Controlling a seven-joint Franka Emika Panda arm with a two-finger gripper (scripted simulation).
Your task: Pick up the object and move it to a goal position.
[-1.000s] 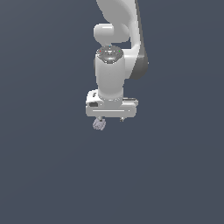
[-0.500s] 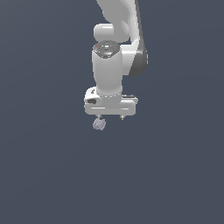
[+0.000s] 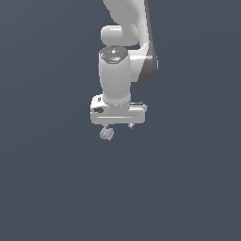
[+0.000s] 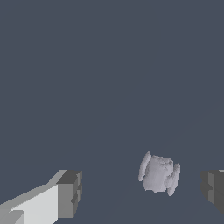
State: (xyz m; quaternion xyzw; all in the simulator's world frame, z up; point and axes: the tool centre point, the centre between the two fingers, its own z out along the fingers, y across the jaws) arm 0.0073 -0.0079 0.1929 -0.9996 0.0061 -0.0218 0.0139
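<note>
Item: object [image 4: 159, 174], pale lilac-grey, lumpy, small. No readable writing or brand on any surface. Location: between gripper [image 4: 140, 190] fingertips, nearer one pad, touching neither. Gripper spread wide, grey pads [image 4: 70, 194] well apart. Exterior view: object [image 3: 107, 133] just below gripper [image 3: 118, 126], under white arm [image 3: 115, 75].

Tons of room here: bare grey all around the object [image 4: 159, 173], nothing else in either view. It sits between the pincer [image 4: 142, 192] fingers, both clear of it, nearer one finger [image 4: 213, 188] than the other. In the exterior view the object [image 3: 107, 133] sits just under the pincer [image 3: 118, 126].
</note>
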